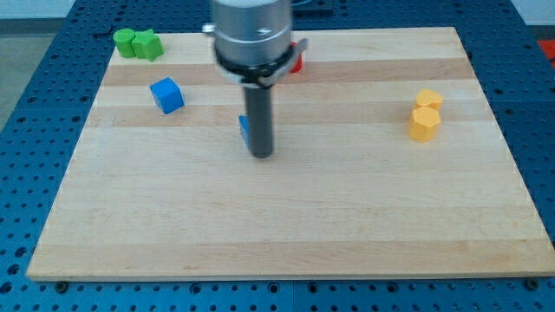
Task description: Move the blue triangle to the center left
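My tip (262,155) rests on the wooden board (286,225) a little left of its middle. The blue triangle (244,129) sits right against the rod's left side, mostly hidden behind it; only a thin blue sliver shows. A blue cube (166,94) lies further to the view's left and slightly higher.
Two green blocks (138,42) sit together at the board's top left corner. A red block (297,61) peeks out behind the arm at the top. Two yellow blocks (425,114) touch each other at the right.
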Robot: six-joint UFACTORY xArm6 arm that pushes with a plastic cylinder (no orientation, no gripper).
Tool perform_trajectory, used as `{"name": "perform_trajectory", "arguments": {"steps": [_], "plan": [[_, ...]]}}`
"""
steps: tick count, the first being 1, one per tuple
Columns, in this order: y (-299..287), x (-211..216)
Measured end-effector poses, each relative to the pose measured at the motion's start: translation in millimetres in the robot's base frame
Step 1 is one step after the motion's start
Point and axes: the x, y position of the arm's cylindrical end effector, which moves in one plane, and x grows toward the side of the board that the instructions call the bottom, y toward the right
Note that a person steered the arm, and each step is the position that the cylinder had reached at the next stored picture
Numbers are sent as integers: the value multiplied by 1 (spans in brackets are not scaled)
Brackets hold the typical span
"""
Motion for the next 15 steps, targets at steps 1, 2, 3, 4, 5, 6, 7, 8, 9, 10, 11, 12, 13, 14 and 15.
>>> {"name": "perform_trajectory", "arguments": {"steps": [1,2,3,4,5,6,7,8,9,10,11,12,13,14,15], "plan": [[-71,-21],[-84,-31],[-67,-14],[-36,-1],[0,-6],[2,-36],[-16,-64],[-2,-70],[48,-70],[79,-72],[79,-93],[50,-96],[7,-96],[-37,-97],[-76,-97]]}}
